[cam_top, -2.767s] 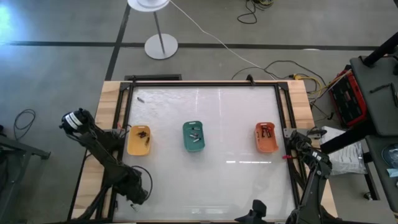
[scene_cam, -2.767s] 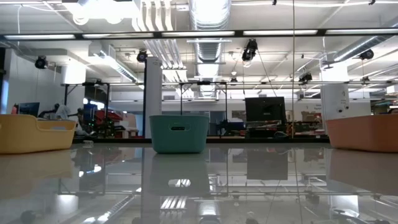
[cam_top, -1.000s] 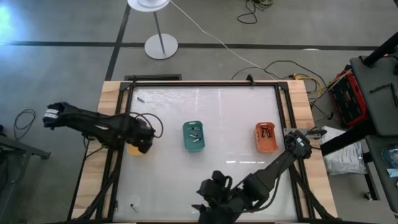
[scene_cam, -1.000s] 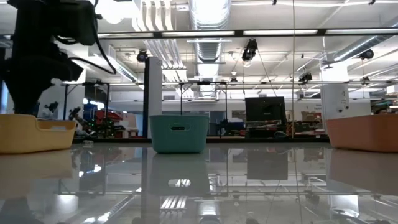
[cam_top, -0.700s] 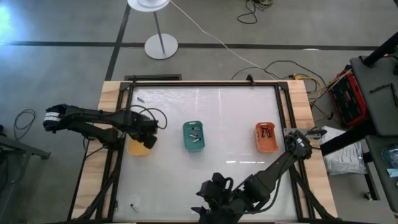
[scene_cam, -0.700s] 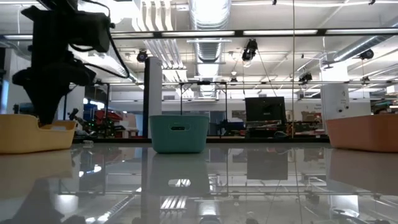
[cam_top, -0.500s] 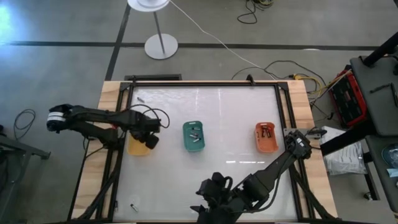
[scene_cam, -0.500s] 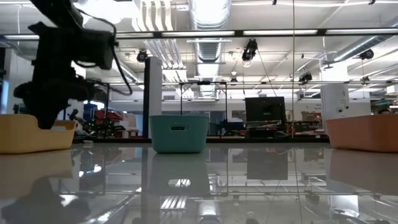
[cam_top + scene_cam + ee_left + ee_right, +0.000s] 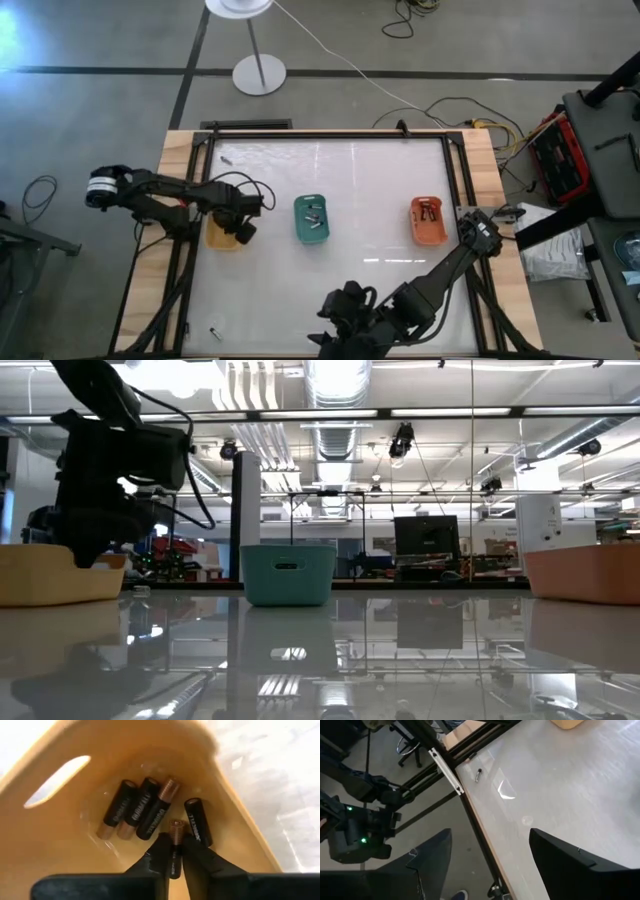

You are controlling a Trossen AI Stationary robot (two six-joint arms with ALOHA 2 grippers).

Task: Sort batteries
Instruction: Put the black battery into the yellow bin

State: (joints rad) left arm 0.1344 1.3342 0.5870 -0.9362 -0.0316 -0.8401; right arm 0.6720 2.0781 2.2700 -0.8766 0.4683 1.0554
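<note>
My left gripper [image 9: 240, 228] reaches down into the yellow tray [image 9: 216, 238] and is shut on a black battery [image 9: 174, 847] with a copper end. Several more black batteries [image 9: 145, 810] lie on the tray's floor just beyond it. A green tray [image 9: 311, 219] and an orange tray [image 9: 429, 221] each hold batteries. One loose battery [image 9: 478, 773] lies on the table near its near left corner, another [image 9: 226, 158] at the far left. My right gripper [image 9: 490, 857] hovers open near the table's near edge, nothing between its fingers. My left gripper pinches the battery's black body [image 9: 173, 856] between its two fingertips. The fingers point down into the tray from above and lie along the battery, whose copper end [image 9: 176, 826] sticks out past them. Whether that end touches the tray's floor I cannot tell.
The three trays stand in a row across the table's middle [image 9: 287, 573]. A dark metal frame [image 9: 445, 767] runs round the table's edge. A lamp stand [image 9: 258, 72] and cables lie on the floor beyond the far edge.
My left gripper has moved toward the table's far side, into the yellow tray, and closed on the battery. My right arm has reached further in over the table.
</note>
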